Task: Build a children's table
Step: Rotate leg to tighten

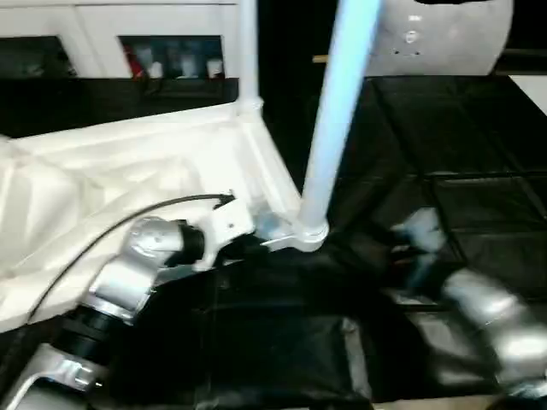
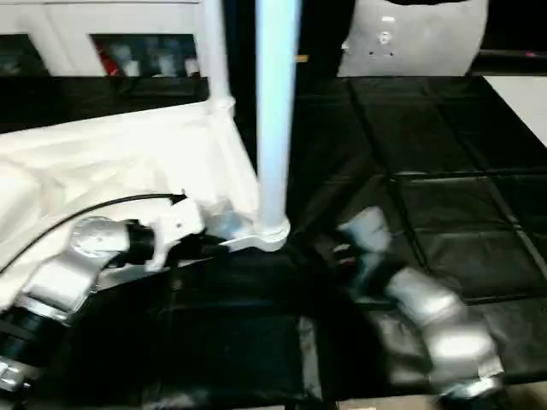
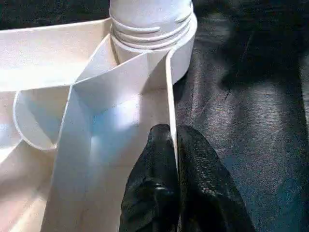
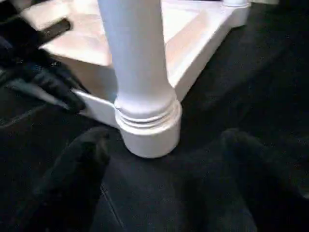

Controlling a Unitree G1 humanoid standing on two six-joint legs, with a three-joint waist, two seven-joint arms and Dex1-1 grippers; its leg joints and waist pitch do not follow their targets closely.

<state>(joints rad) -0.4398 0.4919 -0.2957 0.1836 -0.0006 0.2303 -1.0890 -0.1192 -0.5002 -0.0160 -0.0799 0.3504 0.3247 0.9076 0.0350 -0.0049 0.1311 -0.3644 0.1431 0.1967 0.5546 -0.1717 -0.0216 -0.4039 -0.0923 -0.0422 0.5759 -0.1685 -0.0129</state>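
Observation:
The children's table top (image 1: 102, 171) lies upside down on the black mat, ribbed underside up. One white leg (image 1: 338, 111) stands upright in the near corner socket (image 1: 303, 237), and another leg (image 1: 248, 51) stands in the far corner. My left gripper (image 3: 174, 140) is shut on the thin rim wall of the table top, just left of that near socket. In the right wrist view my right gripper (image 4: 165, 140) is open, its fingers (image 4: 82, 159) spread wide. It sits low over the mat, a little short of the near leg's base (image 4: 145, 121), with nothing held.
A white cabinet with shelves (image 1: 111, 34) stands along the back. A pale grey panel (image 1: 444, 38) stands at the back right. The black quilted mat (image 1: 444, 145) stretches to the right of the table top. A black cable (image 1: 128, 213) arcs over my left wrist.

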